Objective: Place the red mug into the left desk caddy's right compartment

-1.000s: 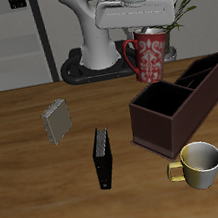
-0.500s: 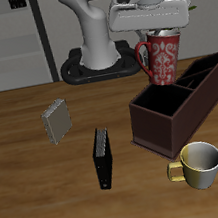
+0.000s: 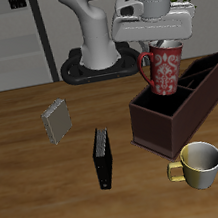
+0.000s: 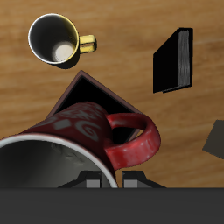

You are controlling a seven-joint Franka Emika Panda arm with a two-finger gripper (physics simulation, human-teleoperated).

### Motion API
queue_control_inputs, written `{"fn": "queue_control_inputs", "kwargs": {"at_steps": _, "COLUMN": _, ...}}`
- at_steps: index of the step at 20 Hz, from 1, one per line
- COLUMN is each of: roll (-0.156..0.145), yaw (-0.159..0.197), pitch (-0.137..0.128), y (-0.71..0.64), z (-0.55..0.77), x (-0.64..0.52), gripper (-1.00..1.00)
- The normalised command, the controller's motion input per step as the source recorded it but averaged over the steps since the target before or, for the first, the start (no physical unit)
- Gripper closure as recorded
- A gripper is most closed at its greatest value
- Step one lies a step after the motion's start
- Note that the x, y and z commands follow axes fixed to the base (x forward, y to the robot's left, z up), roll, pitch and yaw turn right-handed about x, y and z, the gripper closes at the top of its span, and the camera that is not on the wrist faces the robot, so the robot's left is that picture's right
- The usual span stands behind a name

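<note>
— Pincer (image 3: 163,45) first: what are we seeing it doing?

— We are seeing it pinching the red mug (image 3: 163,70) by the rim, holding it in the air just above the left desk caddy (image 3: 181,103). The mug is hanging roughly upright, its loop handle pointing away from the caddy's long slots, its base over the near end of the box.

— And where is the right compartment (image 3: 160,108)?

— It is the big square section at the caddy's end nearest the counter (image 3: 33,185) middle. In the wrist view we are looking past the mug (image 4: 74,149) and its handle at a dark corner of that opening (image 4: 92,89) directly beneath.

— How are we judging the mug will handle?

— We are taking it as stiff, glazed and probably slippery, moderately heavy for a rim grip, and likely to chip if dropped. Holding the wall of the rim close beside the handle looks sound; lowering it gently should keep it from swinging.

— Anything else nearby?

— A yellow mug (image 3: 199,163) is sitting by the caddy, with a black book (image 3: 104,159) and a grey book (image 3: 56,120) farther off.
</note>
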Motion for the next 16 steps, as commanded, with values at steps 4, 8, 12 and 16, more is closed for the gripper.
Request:
{"fn": "queue_control_inputs", "kwargs": {"at_steps": 4, "roll": 0.012, "yaw": -0.004, "pitch": 0.022, "y": 0.04, "z": -0.19, "x": 0.0, "gripper": 1.0}}
{"fn": "queue_control_inputs", "kwargs": {"at_steps": 8, "roll": 0.021, "yaw": 0.009, "pitch": 0.022, "y": -0.01, "z": -0.26, "x": -0.01, "gripper": 1.0}}
{"fn": "queue_control_inputs", "kwargs": {"at_steps": 12, "roll": -0.005, "yaw": -0.016, "pitch": 0.045, "y": -0.13, "z": -0.25, "x": 0.1, "gripper": 1.0}}
{"fn": "queue_control_inputs", "kwargs": {"at_steps": 16, "roll": 0.008, "yaw": 0.022, "pitch": 0.047, "y": 0.05, "z": -0.42, "x": 0.05, "gripper": 1.0}}
